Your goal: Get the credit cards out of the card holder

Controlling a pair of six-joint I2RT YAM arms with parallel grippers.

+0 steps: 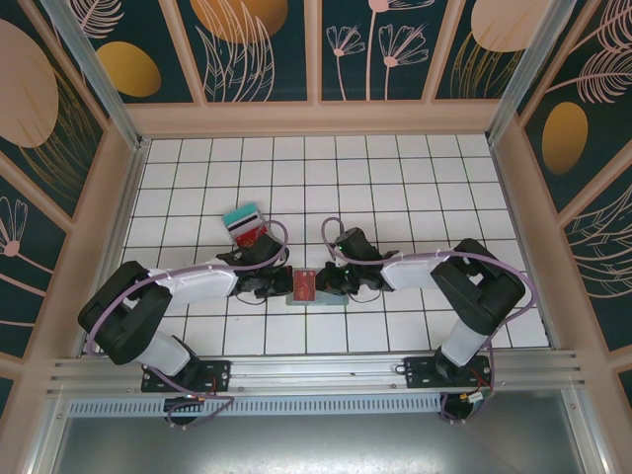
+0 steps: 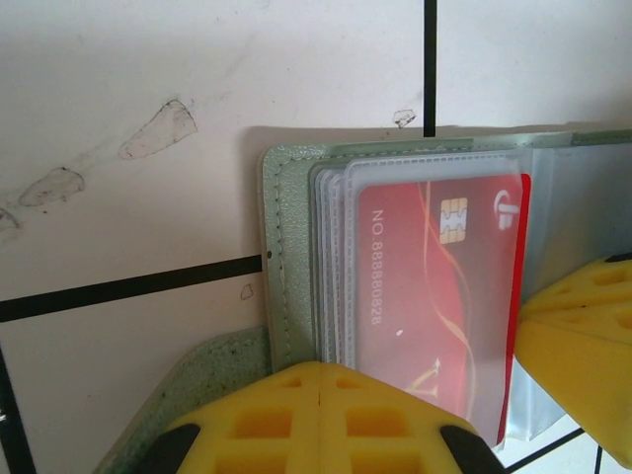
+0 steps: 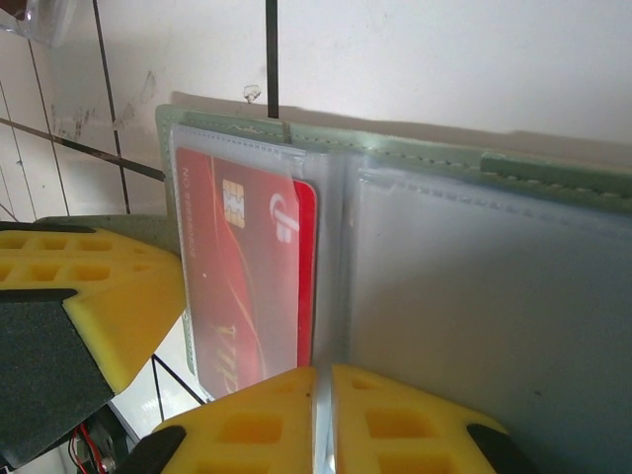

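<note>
- Lying open on the white tiled worktop (image 1: 395, 178), the card holder (image 1: 318, 299) sits between the two pincers, its pale green cover (image 2: 291, 247) underneath and its clear sleeves facing up
- inside the card holder's left half a red chip card (image 2: 434, 296) is tucked behind a clear sleeve, chip towards the far edge; the overhead camera shows it as a red patch (image 1: 303, 285) on that half
- left pincer (image 2: 321, 395) is at the card holder's left edge; its yellow fingers are pressed together, tips down about midway along that edge; whether they pinch any of it I cannot tell
- right pincer (image 3: 321, 405) is at the card holder's centre fold; its fingers are nearly together, nipping a thin clear sleeve leaf between them
- beyond the card holder's left side, apart from it, three loose cards lie overlapped: a teal card (image 1: 240, 214), a pale card (image 1: 242, 224) and a red striped card (image 1: 253, 236)
</note>
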